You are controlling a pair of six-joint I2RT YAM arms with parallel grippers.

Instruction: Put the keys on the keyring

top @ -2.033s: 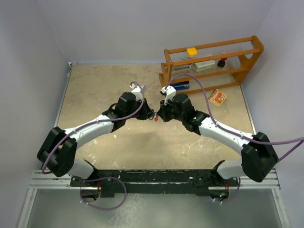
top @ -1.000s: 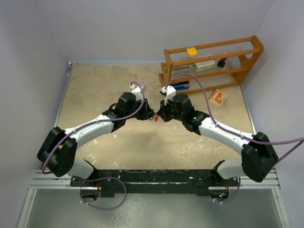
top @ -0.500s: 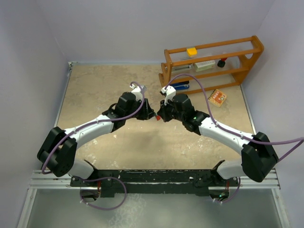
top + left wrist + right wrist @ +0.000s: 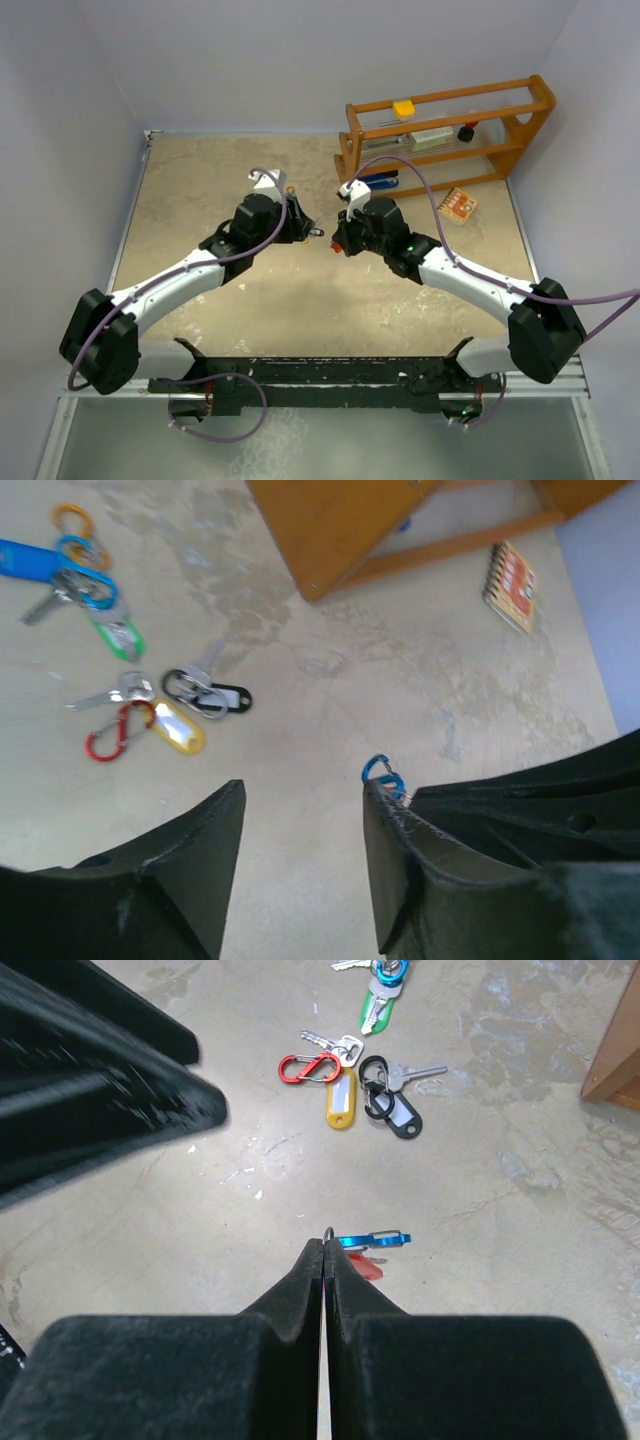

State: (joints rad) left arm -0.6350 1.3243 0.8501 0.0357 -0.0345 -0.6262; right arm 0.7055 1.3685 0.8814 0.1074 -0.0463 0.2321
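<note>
right hand (image 4: 326,1246) pinches shut on a thin wire keyring (image 4: 329,1231) with a blue clip (image 4: 372,1240) hanging from it. left hand (image 4: 302,792), spread and empty, has the loose silver keys with coloured tags (image 4: 150,695) on the tan surface (image 4: 400,680) ahead to its left, fanned at differing angles.

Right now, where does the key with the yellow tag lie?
In the left wrist view, the yellow-tagged key lies on the table at the left. It sits between the red clip and the black-tagged key.

Shiny metal keys (image 4: 128,688) with glossy plastic tags (image 4: 178,727), varnished wooden rack (image 4: 340,520), matt mottled tabletop (image 4: 420,690).
</note>
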